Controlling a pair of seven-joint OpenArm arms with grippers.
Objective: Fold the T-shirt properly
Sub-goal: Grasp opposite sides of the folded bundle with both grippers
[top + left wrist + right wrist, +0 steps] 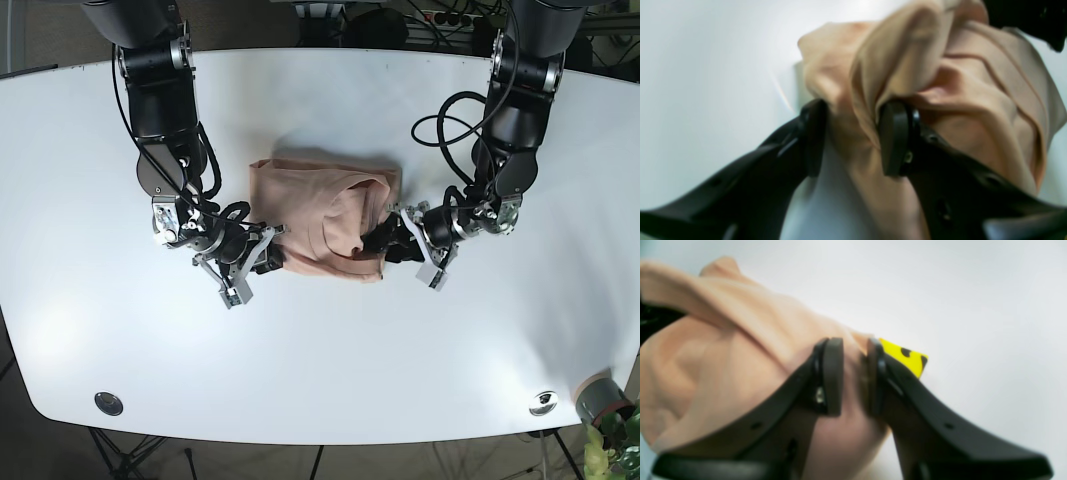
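White surface (320, 390), oval, fills the base view; cables and stands show beyond its far edge, a small plant pot (598, 400) sits off the near corner on the base view's right.

T-shirt (325, 215), peach, lies approx mid-surface, already doubled into a rough rectangle w/ its long axis running side to side between the two arms. Folds are loose and lumpy, esp. toward the left arm's side.

Left claw (853, 133) is clamped on a thick bunch of fabric; cloth wedged between the pads and spilling over the top. In the base view it comes in low at the shirt's near corner on that view's right. Right claw (855, 376) is also pinched on fabric, narrow gap packed w/ cloth, at the opposite near corner. A yellow tag (905, 356) w/ black marks peeks out just behind one finger; can't tell what it belongs to.

Key relation: both claws hold the near edge, one at each end of the long axis, shirt body lying away from them toward the far edge of the surface. Neither arm is clearly nearer. Prob. next move is the left claw letting go and backing off, while the right claw stays at its corner.
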